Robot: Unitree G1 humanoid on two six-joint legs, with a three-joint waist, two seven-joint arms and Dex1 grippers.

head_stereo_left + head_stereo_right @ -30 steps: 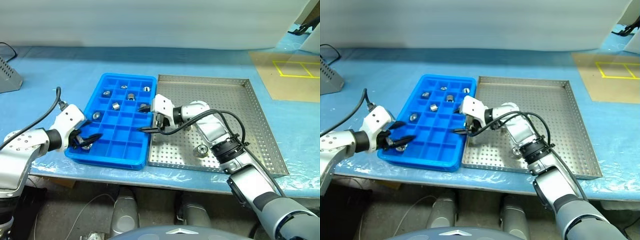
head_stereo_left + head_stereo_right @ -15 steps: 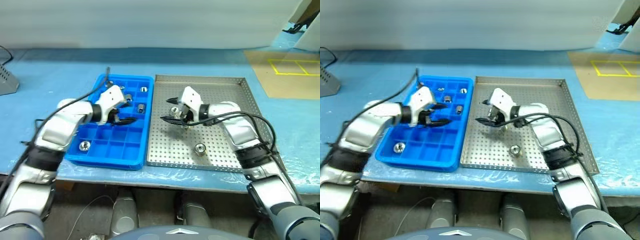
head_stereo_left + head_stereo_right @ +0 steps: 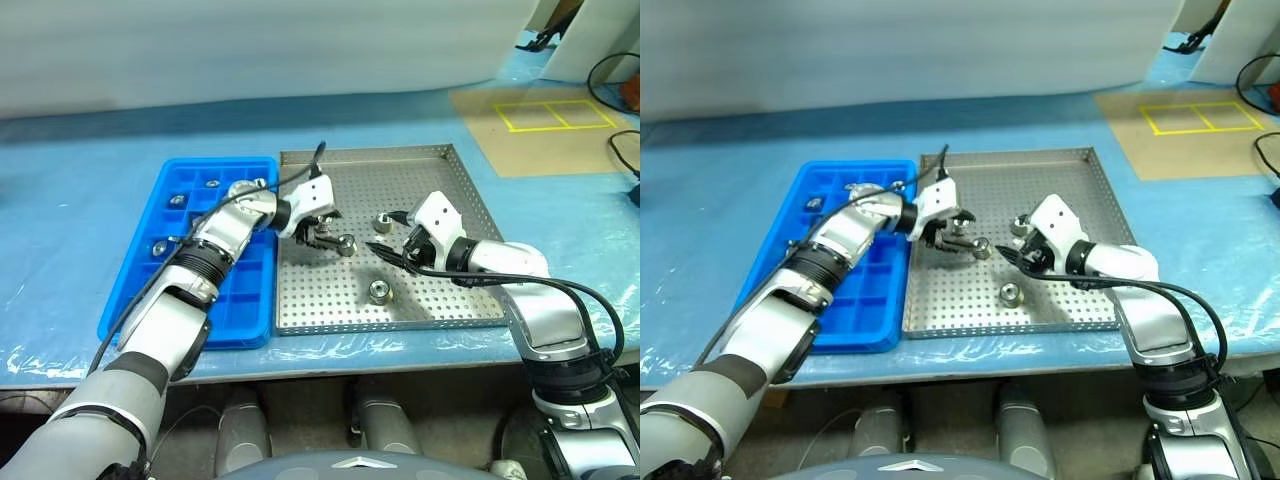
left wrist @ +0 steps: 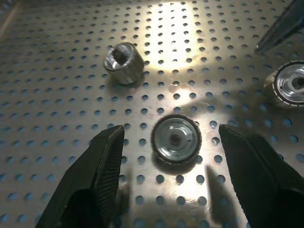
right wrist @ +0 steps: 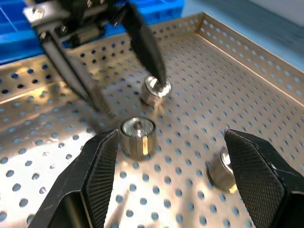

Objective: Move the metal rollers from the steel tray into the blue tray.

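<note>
Starting at the left, the blue tray (image 3: 140,300) lies on the blue-covered table, its long right wall touching or just beside the left rim of the steel tray (image 3: 440,310). Several of its far compartments each hold one roller, among them one in a left-column cell (image 3: 160,247) and one in the far row (image 3: 177,199); a near-left compartment also holds one, now hidden behind the left arm. Four metal rollers remain on the perforated floor of the steel tray. The left gripper (image 3: 325,228) reaches across the shared wall with its fingers apart and nothing between them. In the left wrist view one roller (image 4: 175,139) stands on end between the two spread fingertips, dark centre hole facing the camera, clear of both pads; a closing of the jaws would likely catch it across its round side. This appears to be the middle roller (image 3: 346,246) in the head view, just beside that gripper's tips. A second roller (image 3: 383,222) lies just beyond, nearer the right gripper (image 3: 392,250), whose fingers also stand apart and empty. A third roller (image 3: 379,292) sits alone toward the near rim, below the right gripper and closer to it than to the left. Judged from the layout, the left arm is set for the next pick-up; the task is well advanced but unfinished.
</note>
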